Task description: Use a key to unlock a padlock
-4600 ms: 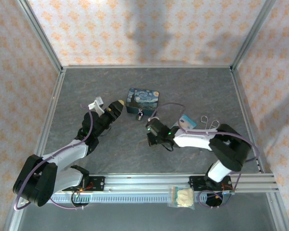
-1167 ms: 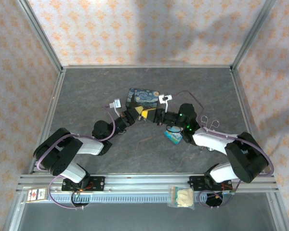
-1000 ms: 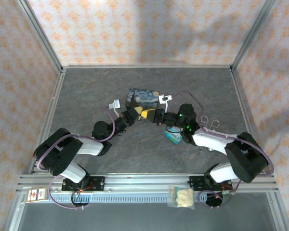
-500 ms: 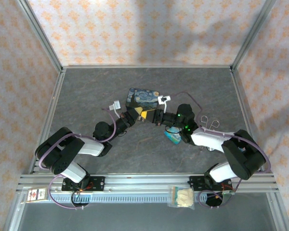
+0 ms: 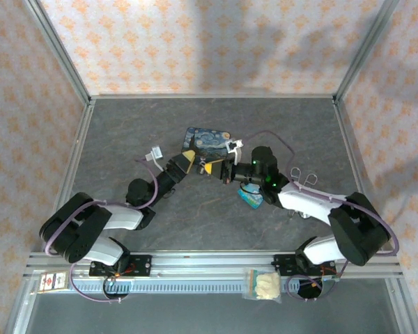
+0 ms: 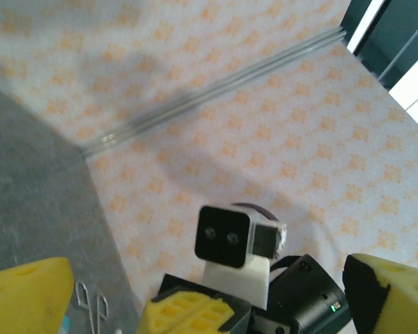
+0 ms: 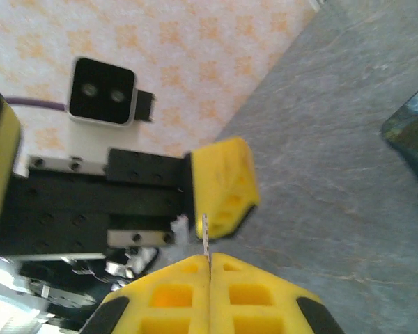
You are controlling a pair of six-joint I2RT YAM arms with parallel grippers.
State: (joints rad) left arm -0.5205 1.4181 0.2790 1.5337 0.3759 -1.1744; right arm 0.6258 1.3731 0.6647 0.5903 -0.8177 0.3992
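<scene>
The left gripper [image 5: 185,161] gapes wide, yellow fingers released, facing the right gripper [image 7: 209,261], whose yellow fingers are clenched on a thin silvery metal sliver [image 7: 205,236] — seen edge-on, poking past the tips. Both meet just beside the blue painted rectangular tin [image 5: 207,138] on the grey bench [image 5: 125,132]. Its lid is closed, so the contents are hidden. The padlock is right beside the tin.
</scene>
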